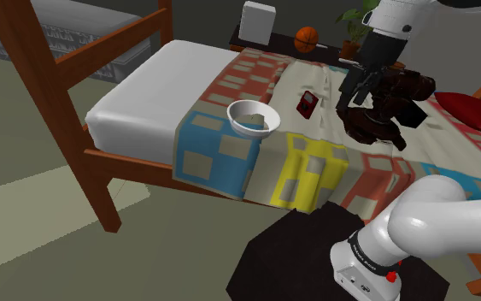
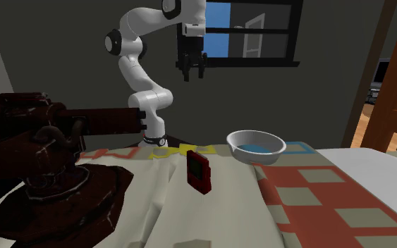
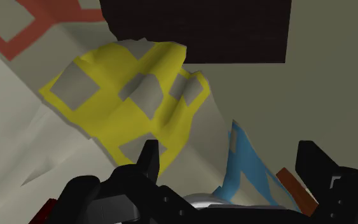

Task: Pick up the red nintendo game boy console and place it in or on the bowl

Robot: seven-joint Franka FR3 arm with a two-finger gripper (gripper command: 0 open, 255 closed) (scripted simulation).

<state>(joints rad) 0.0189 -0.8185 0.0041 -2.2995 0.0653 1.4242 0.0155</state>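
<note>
A patchwork quilt (image 1: 311, 167) covers the bed. On its blue patch a white bowl (image 1: 249, 129) stands upright. The red game boy (image 1: 307, 104) stands on edge outside it, nearby on the cream strip. The gripper (image 2: 192, 70) hangs high above, fingers wide apart, clasping nothing.

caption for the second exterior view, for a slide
Open pincer hangs high; red game boy sits on the patchwork quilt, apart from the white bowl.
</note>
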